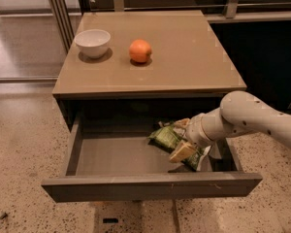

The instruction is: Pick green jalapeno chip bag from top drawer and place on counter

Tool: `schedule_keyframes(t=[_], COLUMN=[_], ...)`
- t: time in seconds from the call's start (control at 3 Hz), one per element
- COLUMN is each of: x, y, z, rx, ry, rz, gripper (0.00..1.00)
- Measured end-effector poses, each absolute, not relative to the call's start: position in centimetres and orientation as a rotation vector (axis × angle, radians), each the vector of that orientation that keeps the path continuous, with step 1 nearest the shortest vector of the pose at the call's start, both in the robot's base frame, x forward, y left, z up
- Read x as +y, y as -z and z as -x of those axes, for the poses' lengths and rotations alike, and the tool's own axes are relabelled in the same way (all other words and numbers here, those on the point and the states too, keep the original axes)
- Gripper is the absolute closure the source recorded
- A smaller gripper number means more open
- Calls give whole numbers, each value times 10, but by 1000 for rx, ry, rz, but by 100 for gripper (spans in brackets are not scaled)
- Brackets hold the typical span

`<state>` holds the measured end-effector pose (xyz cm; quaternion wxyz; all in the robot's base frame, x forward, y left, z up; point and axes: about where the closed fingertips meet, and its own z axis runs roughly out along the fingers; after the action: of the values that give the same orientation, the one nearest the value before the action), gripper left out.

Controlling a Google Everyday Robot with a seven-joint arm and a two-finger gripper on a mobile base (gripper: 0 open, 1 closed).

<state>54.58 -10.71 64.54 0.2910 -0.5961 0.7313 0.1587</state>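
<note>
The green jalapeno chip bag (166, 137) lies crinkled on the floor of the open top drawer (150, 185), right of its middle. My gripper (183, 138) reaches down into the drawer from the right on a white arm (252, 118). Its two tan fingers stand apart, one behind the bag's right end and one (182, 151) in front of it, so the bag sits between them. The bag rests on the drawer floor. The tan-brown counter (184, 57) is above the drawer.
A white bowl (92, 41) and an orange fruit (140, 51) stand on the left half of the counter. The drawer's side walls and front panel hem in the gripper. Speckled floor lies around the cabinet, and a dark wall is to the right.
</note>
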Motion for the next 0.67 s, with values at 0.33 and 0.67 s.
schedule_keyframes(t=[0.33,0.67], x=[-109,-115], y=[-634,-618], z=[-553,-557], rx=[1962,1995], ry=[-316,-240], rz=[1619,1641], gripper=[24,23])
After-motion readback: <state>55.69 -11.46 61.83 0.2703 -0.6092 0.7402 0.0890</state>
